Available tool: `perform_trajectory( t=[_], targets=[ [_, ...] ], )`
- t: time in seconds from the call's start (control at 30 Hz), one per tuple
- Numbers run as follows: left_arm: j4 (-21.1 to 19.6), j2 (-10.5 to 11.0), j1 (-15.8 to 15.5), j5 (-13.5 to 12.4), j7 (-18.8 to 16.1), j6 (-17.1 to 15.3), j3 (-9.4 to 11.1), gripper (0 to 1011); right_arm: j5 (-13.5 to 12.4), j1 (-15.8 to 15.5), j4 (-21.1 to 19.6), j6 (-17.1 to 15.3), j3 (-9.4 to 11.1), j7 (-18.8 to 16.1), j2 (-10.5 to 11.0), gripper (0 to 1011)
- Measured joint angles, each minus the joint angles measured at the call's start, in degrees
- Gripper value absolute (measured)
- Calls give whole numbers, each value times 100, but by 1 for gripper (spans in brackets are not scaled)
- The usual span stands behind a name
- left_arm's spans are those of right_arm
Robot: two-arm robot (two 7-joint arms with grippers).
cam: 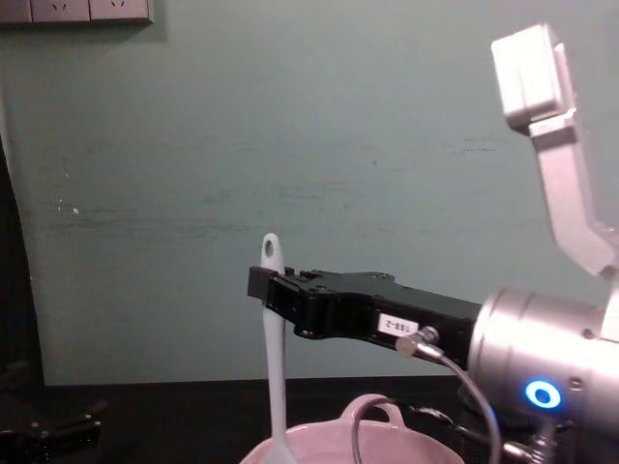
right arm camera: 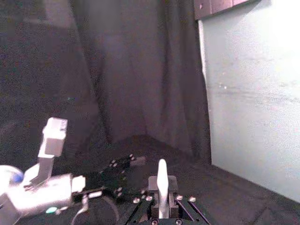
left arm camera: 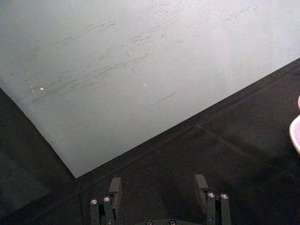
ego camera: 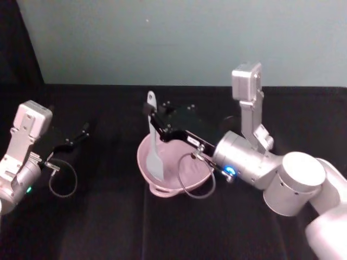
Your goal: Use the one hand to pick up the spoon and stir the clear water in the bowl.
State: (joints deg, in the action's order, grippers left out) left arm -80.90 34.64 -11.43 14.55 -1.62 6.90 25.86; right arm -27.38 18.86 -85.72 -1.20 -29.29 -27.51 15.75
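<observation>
On the black-draped table (ego camera: 108,227), near its middle, sits the pale pink bowl (ego camera: 162,189), its small loop handle on the near rim. Reaching in from the right, the right gripper (ego camera: 152,115) is clenched on the upper handle of the white spoon (ego camera: 154,143), so that the end with the small hole pokes up just above the black jaws. From the chest view the spoon stands close to upright, tilted only slightly. Its broad flat head is down inside the bowl, on the left side of the pink hollow. A blue light (ego camera: 232,172) glows on the silver wrist behind the jaws, and a grey cable loops over the bowl's right rim. Well apart on the left, the left gripper (left arm camera: 158,185) hovers low over the cloth, its jaws spread and grasping nothing.
</observation>
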Motion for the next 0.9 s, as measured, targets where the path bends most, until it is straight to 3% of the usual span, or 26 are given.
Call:
perform_trajectory(
  t=[0.3, 0.47, 0.67, 0.9],
  targets=[
    [0, 0, 0, 0, 0, 0, 0, 1011, 58, 471, 1047, 552, 70, 77, -429, 114],
    [0, 0, 0, 0, 0, 0, 0, 1011, 212, 613, 1360, 765, 184, 220, -514, 114],
    [0, 0, 0, 0, 0, 0, 0, 1011, 475, 656, 1496, 1006, 330, 412, -524, 113],
    [0, 0, 0, 0, 0, 0, 0, 1011, 670, 583, 1387, 970, 472, 509, -410, 114]
  ],
)
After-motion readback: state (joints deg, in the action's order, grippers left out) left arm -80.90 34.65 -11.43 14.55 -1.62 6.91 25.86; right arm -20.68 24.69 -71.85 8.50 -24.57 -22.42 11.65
